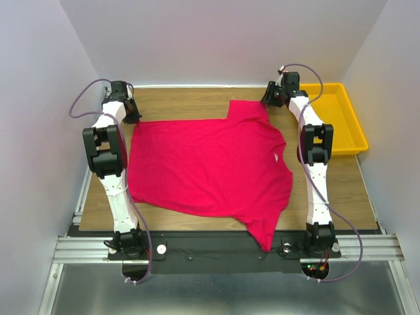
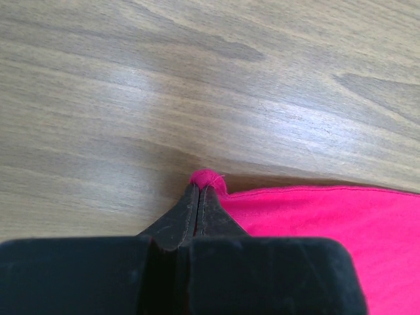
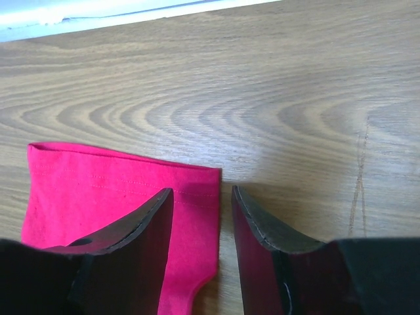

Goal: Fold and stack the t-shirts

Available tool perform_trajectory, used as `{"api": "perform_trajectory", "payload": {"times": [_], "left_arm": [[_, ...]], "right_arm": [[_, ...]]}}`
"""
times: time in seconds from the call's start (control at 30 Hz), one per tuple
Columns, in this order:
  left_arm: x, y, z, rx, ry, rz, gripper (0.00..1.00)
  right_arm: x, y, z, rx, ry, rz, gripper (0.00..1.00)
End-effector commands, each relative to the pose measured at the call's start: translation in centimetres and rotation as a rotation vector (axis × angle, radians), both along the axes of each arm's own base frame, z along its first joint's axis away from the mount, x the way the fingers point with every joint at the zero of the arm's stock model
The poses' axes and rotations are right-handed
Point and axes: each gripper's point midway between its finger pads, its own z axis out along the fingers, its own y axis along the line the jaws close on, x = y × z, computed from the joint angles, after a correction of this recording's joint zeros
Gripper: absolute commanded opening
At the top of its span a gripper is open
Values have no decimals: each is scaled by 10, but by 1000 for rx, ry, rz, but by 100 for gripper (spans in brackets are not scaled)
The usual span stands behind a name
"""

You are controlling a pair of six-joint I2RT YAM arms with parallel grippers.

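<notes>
Your left gripper [image 2: 199,190] pinches a corner of the crimson t-shirt [image 1: 210,167]; your right gripper [image 3: 200,193] stands spread at a sleeve [image 3: 98,184].

You see the wooden table [image 1: 197,98] filling the middle of the top view, with the t-shirt lying flat across most of it, collar toward the right and its other sleeve draped past the bottom edge. The yellow tray [image 1: 335,111] sits at upper right, apart from the cloth. At upper left, your left fingers are pressed together on a small bunch of hem. At upper right, one of your right fingers hangs over the sleeve's cuff and the other over bare wood; you cannot tell whether they touch the cloth. A small white label [image 1: 276,157] shows at the collar.
</notes>
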Motion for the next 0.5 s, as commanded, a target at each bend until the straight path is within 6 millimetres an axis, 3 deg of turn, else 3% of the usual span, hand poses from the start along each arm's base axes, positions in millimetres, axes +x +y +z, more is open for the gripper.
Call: {"api": "perform_trajectory", "payload": {"times": [0.0, 0.33, 0.47], "left_arm": [[3, 2, 43, -2, -85, 2, 0], [3, 1, 46, -5, -90, -4, 0], [3, 0, 44, -7, -86, -7, 0]], "right_arm": [[6, 10, -10, 7, -8, 3, 46], [6, 19, -21, 29, 1, 18, 35], [5, 22, -23, 39, 8, 30, 26]]}}
